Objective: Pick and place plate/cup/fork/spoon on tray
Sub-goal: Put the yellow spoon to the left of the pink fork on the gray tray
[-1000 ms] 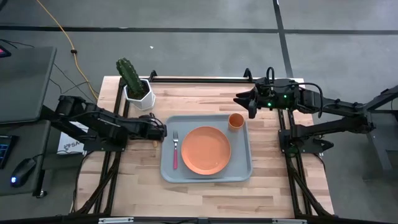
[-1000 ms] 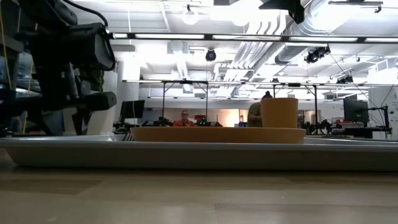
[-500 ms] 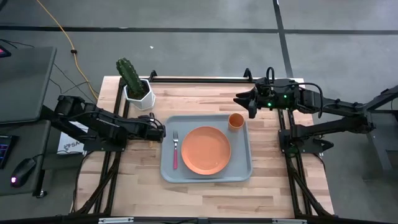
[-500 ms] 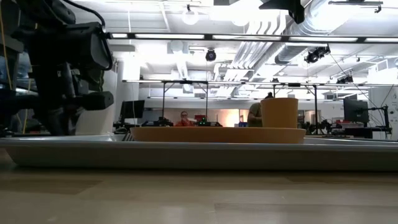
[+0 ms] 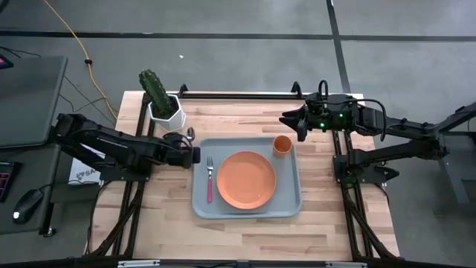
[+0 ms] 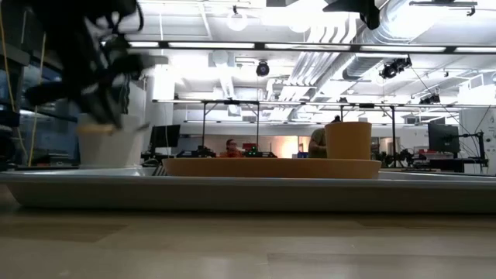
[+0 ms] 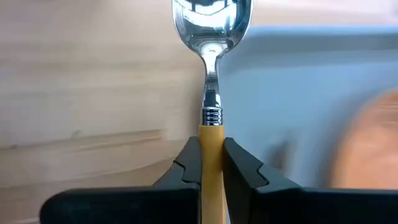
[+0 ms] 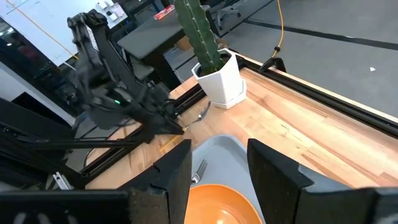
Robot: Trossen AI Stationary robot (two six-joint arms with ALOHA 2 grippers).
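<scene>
Left gripper point(image 7: 211, 163) clamped, right gripper point(image 8: 219, 169) agape

plate point(image 5: 246, 179) mid-tray point(image 5: 291, 207), fork point(image 5: 210, 179) to its left, cup point(image 5: 282, 144) in corner

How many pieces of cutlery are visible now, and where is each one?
2. The fork lies on the tray, left of the plate. The spoon is held in the left gripper by the tray's left edge.
</scene>
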